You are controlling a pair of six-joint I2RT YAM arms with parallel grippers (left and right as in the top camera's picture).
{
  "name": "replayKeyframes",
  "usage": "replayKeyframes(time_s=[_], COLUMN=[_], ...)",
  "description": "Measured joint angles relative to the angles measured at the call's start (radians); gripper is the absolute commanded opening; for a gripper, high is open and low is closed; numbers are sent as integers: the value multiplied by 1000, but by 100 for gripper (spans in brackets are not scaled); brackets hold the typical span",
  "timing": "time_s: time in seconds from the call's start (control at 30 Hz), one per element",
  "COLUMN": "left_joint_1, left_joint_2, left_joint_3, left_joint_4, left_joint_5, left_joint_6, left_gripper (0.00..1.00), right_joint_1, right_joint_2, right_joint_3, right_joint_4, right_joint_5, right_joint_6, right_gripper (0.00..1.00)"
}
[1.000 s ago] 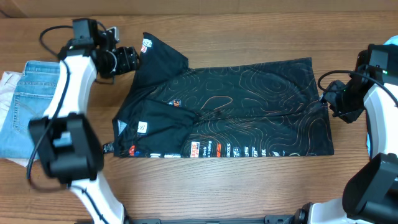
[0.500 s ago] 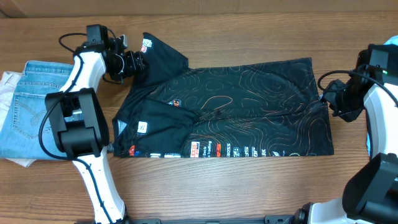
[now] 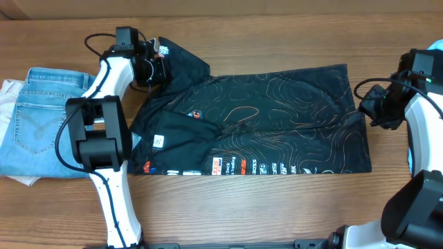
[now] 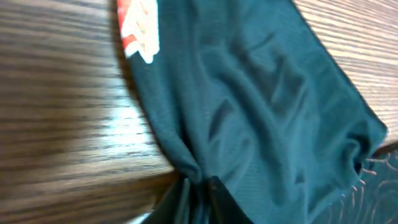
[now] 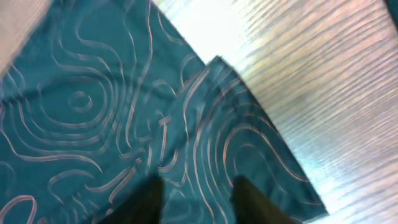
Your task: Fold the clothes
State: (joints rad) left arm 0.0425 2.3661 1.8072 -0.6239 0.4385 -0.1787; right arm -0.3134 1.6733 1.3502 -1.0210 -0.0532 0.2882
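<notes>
The clothes [image 3: 277, 117], a black jersey with orange-tan contour lines, lie spread across the table middle, with white lettering along the front hem. My left gripper [image 3: 158, 68] is at the jersey's far-left sleeve, by a red and white logo [image 4: 138, 28]. In the left wrist view the gripper [image 4: 199, 186] is shut on a bunched fold of the clothes [image 4: 261, 106]. My right gripper [image 3: 361, 108] is at the jersey's right edge. Seen from its wrist, the right gripper [image 5: 196, 193] stands open, its dark fingertips [image 5: 146, 199] apart over the patterned clothes [image 5: 93, 106].
Light-blue jeans [image 3: 38, 117] lie at the left edge on top of a white cloth [image 3: 8, 90]. Bare wooden table [image 3: 277, 207] runs along the front, and a narrow strip shows behind the jersey.
My left gripper has slid right onto the sleeve and closed on its fabric. The right gripper's jaws have narrowed while staying at the right edge.
</notes>
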Motion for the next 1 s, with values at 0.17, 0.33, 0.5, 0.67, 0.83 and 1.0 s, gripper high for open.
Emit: replayKeyframes(time_s=[0.17, 0.33, 0.5, 0.67, 0.83, 1.0], left_joint_1=[9, 12, 11, 11, 11, 11], left_joint_2=[2, 2, -11, -64, -117, -124], left_joint_3=[5, 15, 17, 17, 19, 21], left_joint_4=[-15, -42, -82, -115, -138, -182], left_joint_5=[-5, -13, -20, -24, -25, -32], left_joint_6=[-29, -33, -68, -85, -89, -93], left_gripper=[5, 5, 4, 4, 4, 4], right_joint_1=[8, 34, 38, 39, 39, 39], right_joint_2=[0, 8, 78, 187, 306, 420], right_joint_3=[0, 0, 6, 7, 8, 8], right_joint_4=[106, 242, 449, 657, 809, 900], right_joint_5=[-53, -91, -146, -179, -190, -198], right_joint_6=[-81, -132, -163, -179, -184, -185], right_gripper=[48, 63, 71, 74, 75, 77])
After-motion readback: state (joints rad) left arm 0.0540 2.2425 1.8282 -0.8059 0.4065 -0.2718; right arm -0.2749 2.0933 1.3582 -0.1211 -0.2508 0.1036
